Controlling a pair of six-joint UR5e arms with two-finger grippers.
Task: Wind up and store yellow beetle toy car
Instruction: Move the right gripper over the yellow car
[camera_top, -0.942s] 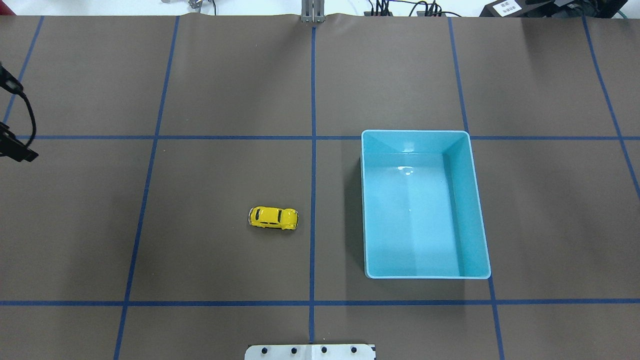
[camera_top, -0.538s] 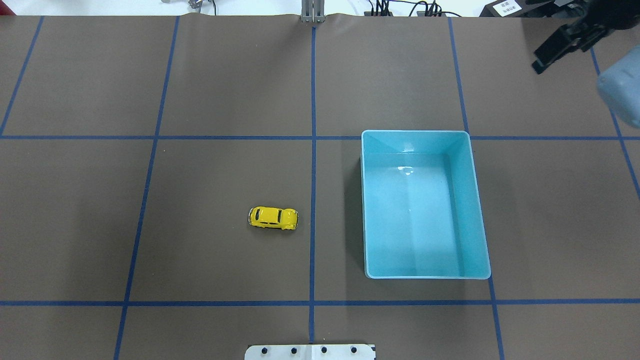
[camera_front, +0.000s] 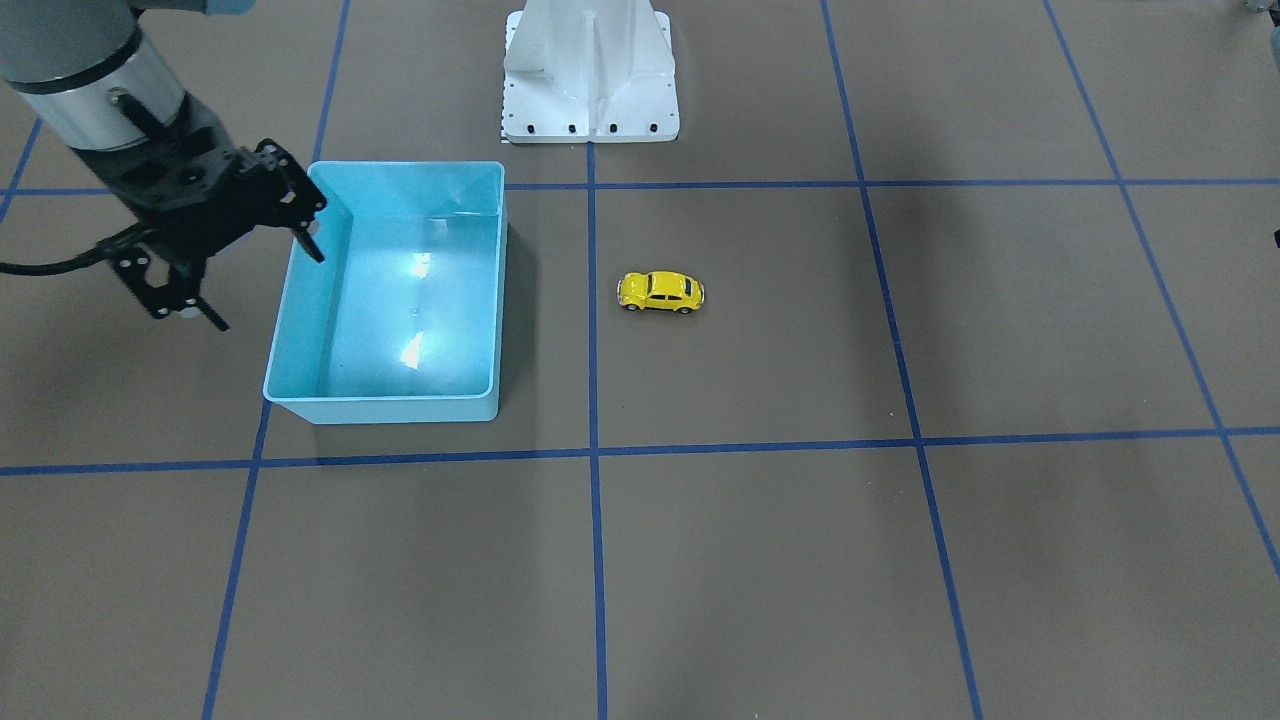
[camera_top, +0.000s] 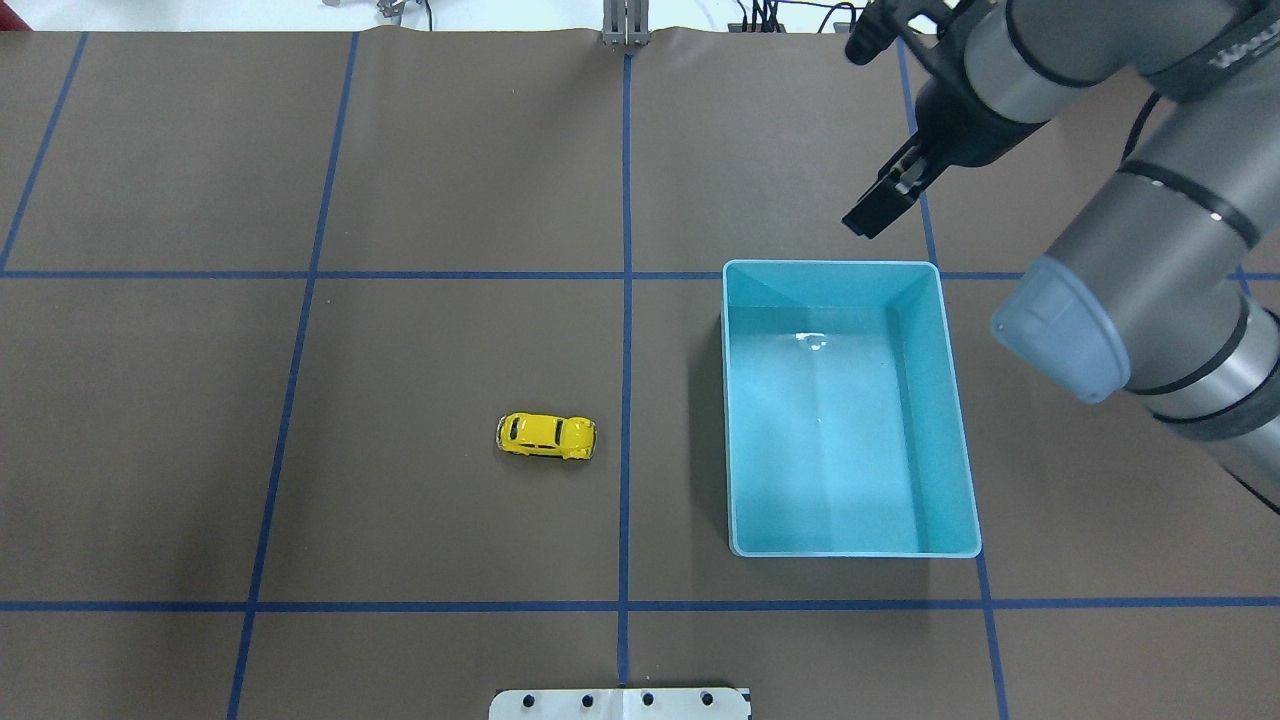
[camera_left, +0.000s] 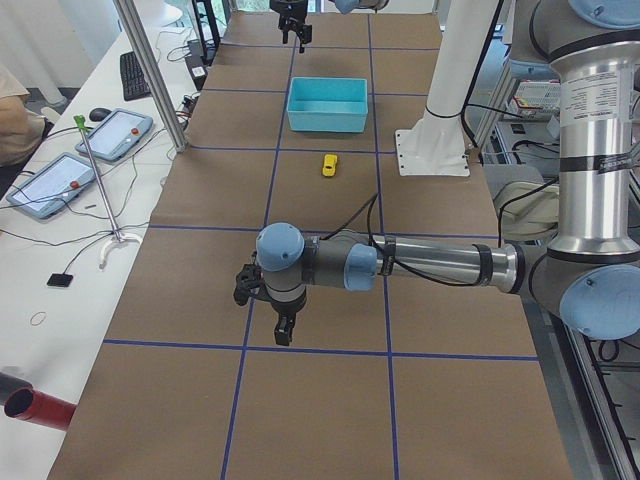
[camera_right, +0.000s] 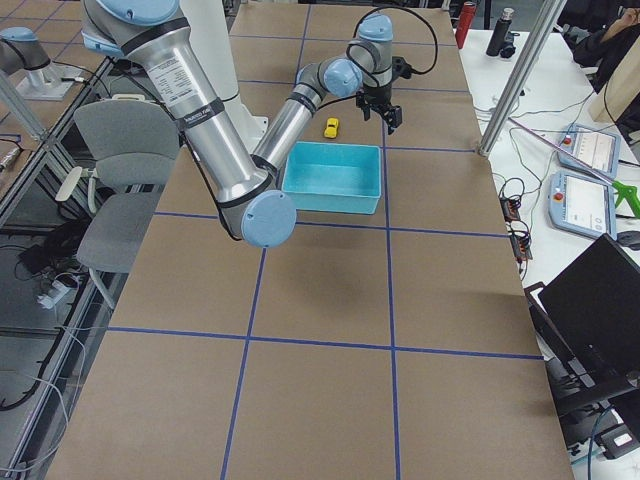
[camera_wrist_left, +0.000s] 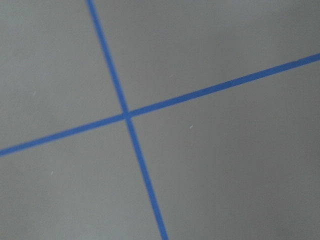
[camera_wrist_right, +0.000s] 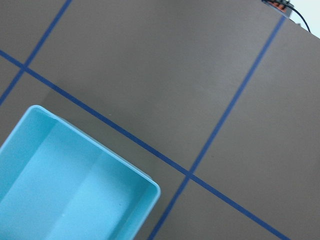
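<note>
The yellow beetle toy car (camera_top: 546, 436) stands on its wheels on the brown table, just left of the centre tape line, and also shows in the front view (camera_front: 661, 291). The light blue bin (camera_top: 850, 266) stands empty to its right. My right gripper (camera_top: 865, 130) hangs open and empty above the table beyond the bin's far right corner; in the front view (camera_front: 268, 290) it is beside the bin's wall. My left gripper (camera_left: 265, 310) shows only in the left side view, far from the car, and I cannot tell whether it is open or shut.
The robot's white base mount (camera_front: 590, 70) stands at the table's near edge behind the car and bin. Blue tape lines grid the table. An operators' side table with tablets (camera_left: 100, 135) runs along the far side.
The right arm has swung in from the right edge to above the bin's far side. The left arm has left the overhead view. Car and bin have not moved.
</note>
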